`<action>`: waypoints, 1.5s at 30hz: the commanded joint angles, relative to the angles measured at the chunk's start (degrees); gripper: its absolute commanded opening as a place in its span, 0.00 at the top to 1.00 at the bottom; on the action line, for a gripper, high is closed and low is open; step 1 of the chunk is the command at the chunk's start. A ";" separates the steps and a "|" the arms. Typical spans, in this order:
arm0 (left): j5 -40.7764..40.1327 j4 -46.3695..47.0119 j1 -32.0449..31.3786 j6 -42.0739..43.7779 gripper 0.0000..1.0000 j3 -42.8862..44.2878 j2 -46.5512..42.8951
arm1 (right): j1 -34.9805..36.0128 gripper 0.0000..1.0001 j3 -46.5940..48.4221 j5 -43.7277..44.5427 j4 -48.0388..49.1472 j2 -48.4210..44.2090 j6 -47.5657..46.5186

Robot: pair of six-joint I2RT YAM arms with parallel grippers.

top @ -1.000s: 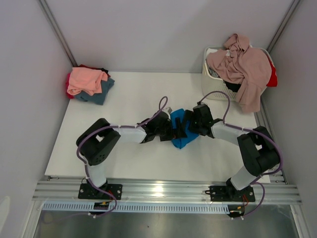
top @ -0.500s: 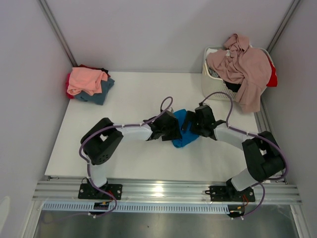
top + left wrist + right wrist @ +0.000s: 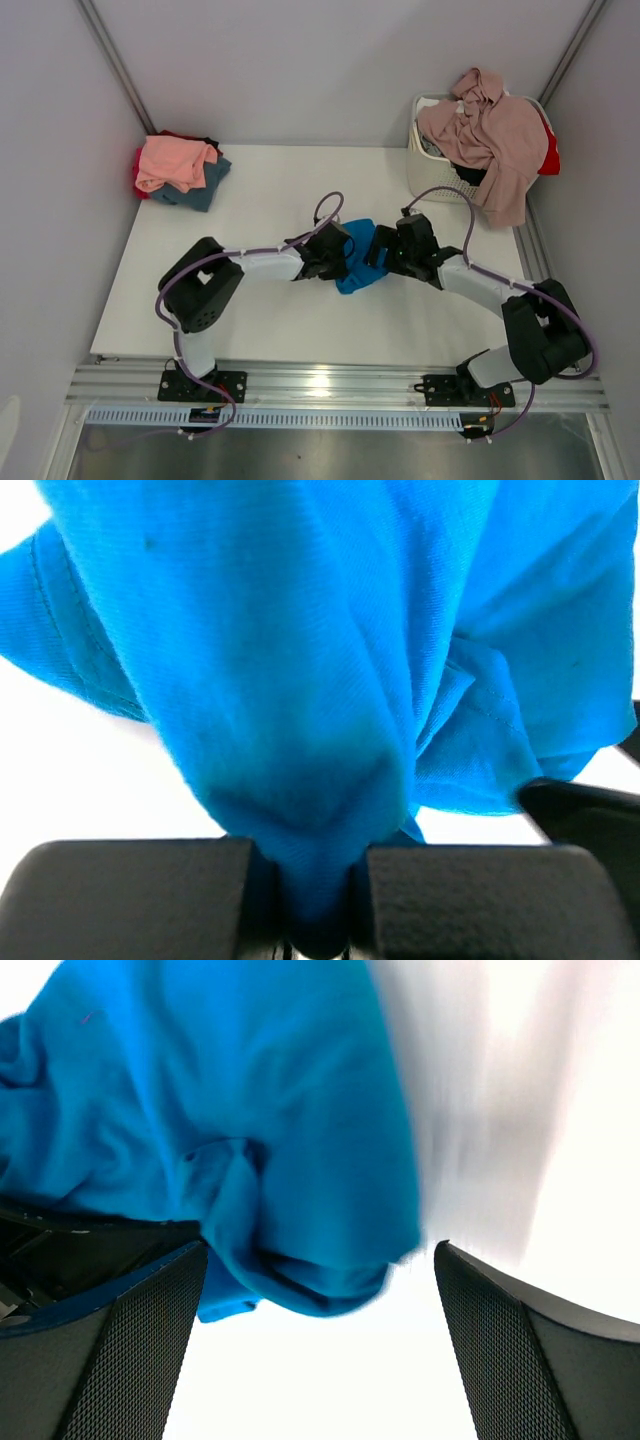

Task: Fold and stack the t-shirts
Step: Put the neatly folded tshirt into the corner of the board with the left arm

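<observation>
A crumpled bright blue t-shirt [image 3: 352, 268] lies mid-table between my two grippers. My left gripper [image 3: 336, 254] [image 3: 318, 905] is shut on a bunched fold of the blue t-shirt [image 3: 300, 630], with cloth squeezed between its pads. From the right, my right gripper [image 3: 384, 252] [image 3: 320, 1350] stands open, and a rolled edge of the blue t-shirt [image 3: 250, 1110] reaches just between its fingertips without being gripped. A stack of t-shirts sits at the back left, salmon pink [image 3: 172, 162] on top of slate blue-grey [image 3: 205, 185] and red [image 3: 137, 172].
A white slatted basket [image 3: 418, 150] stands at the back right corner. A dusty mauve-pink shirt [image 3: 497, 135] drapes over its rim, with red cloth [image 3: 549, 152] behind. Walls close in on both sides of the table [image 3: 250, 320].
My left gripper has shut on the blue t-shirt. The shirt has bunched up and shifted slightly left. My right gripper has stayed about where it was, still open.
</observation>
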 commanded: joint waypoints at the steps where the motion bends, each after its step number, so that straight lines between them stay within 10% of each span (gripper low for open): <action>1: -6.05 -5.61 0.44 4.99 1.00 -1.37 -4.42 | 0.29 0.00 -0.55 4.00 1.14 -4.16 -0.22; 17: -5.10 -10.62 10.10 23.80 1.00 19.63 -11.11 | 1.26 0.01 -3.27 9.98 1.49 -14.61 -2.42; 45: -11.52 -23.20 43.49 35.50 1.00 64.37 9.54 | 6.78 0.01 -10.22 13.49 -8.26 -31.06 1.18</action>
